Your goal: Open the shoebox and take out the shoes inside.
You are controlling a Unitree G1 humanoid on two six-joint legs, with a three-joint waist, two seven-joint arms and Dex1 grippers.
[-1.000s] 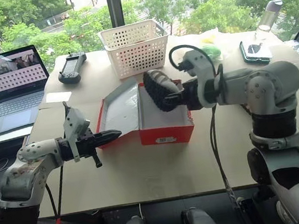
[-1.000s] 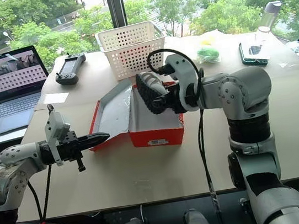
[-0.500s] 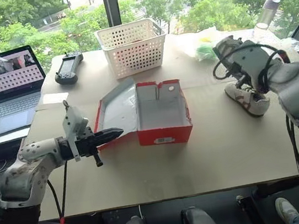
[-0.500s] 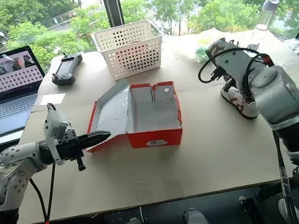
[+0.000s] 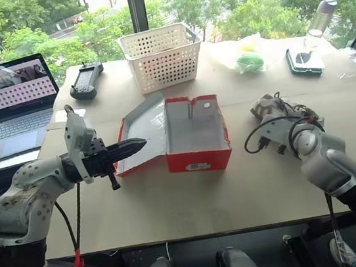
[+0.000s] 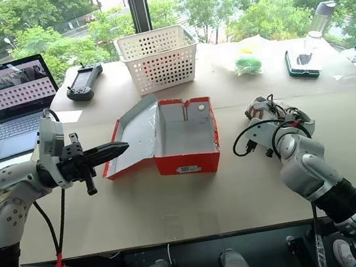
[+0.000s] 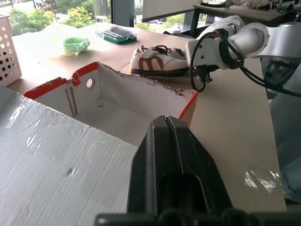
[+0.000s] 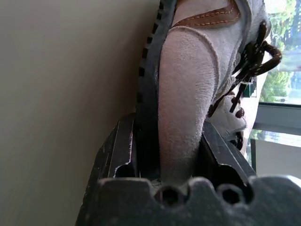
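The right gripper (image 8: 164, 155), clamped on a cream suede sneaker with brown trim (image 7: 162, 59), has carried it out to the tan table (image 5: 187, 198); beside the pinched-together left gripper (image 5: 127, 148), the red cardboard shoebox (image 5: 198, 160) now lies open, empty

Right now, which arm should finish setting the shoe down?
Right. Its pincer is clamped on the shoe, whose sole already meets the table. The left pincer is shut, hovering by the shoebox lid.
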